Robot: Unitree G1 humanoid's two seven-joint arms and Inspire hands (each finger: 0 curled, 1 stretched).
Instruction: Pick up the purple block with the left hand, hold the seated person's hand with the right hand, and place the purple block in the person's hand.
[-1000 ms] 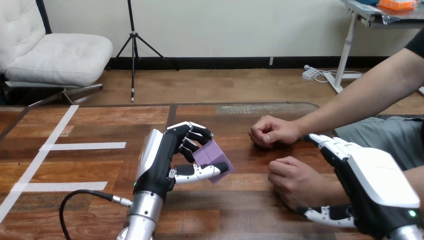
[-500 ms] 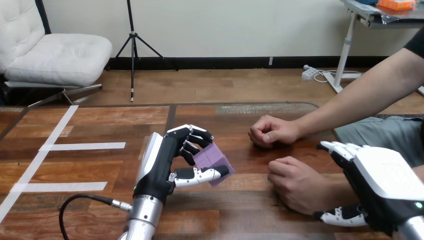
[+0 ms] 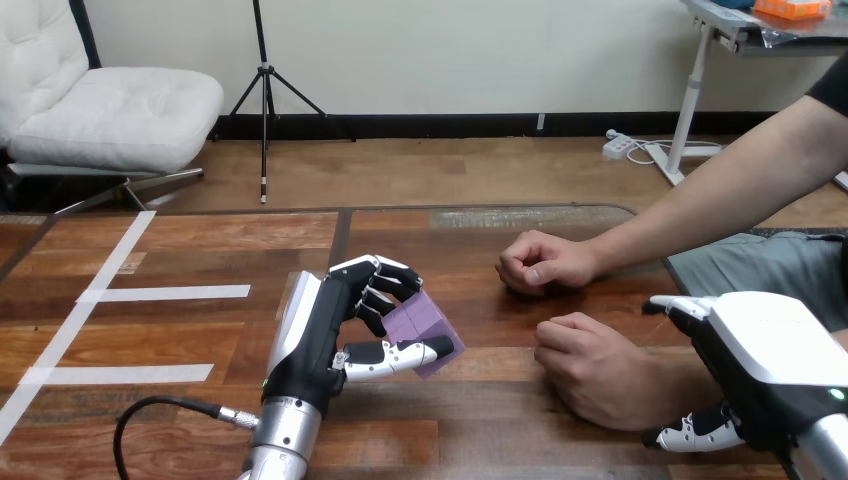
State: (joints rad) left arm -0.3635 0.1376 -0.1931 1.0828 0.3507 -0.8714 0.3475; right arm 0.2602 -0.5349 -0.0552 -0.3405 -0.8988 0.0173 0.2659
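Note:
The purple block [image 3: 427, 322] is off the table at centre left, with my left hand [image 3: 318, 335] shut on it, fingers over its top and thumb across its near face. The person's nearer hand [image 3: 590, 365] rests on the table as a loose fist, right of the block and apart from it. My right hand [image 3: 775, 370] is at the lower right, over the person's forearm behind that fist. It is open, with straight fingers [image 3: 678, 304] and the thumb [image 3: 700, 432] spread on the near side. I see no finger curled round the arm.
The person's farther hand [image 3: 540, 262] lies as a fist on the wooden table [image 3: 200, 340], beyond the nearer one. White tape strips [image 3: 150, 293] mark the table's left part. A black cable [image 3: 160, 410] loops by my left forearm.
My right hand has drawn back to the lower right, along the person's forearm and away from the fist. My left hand with the block has stayed nearly still.

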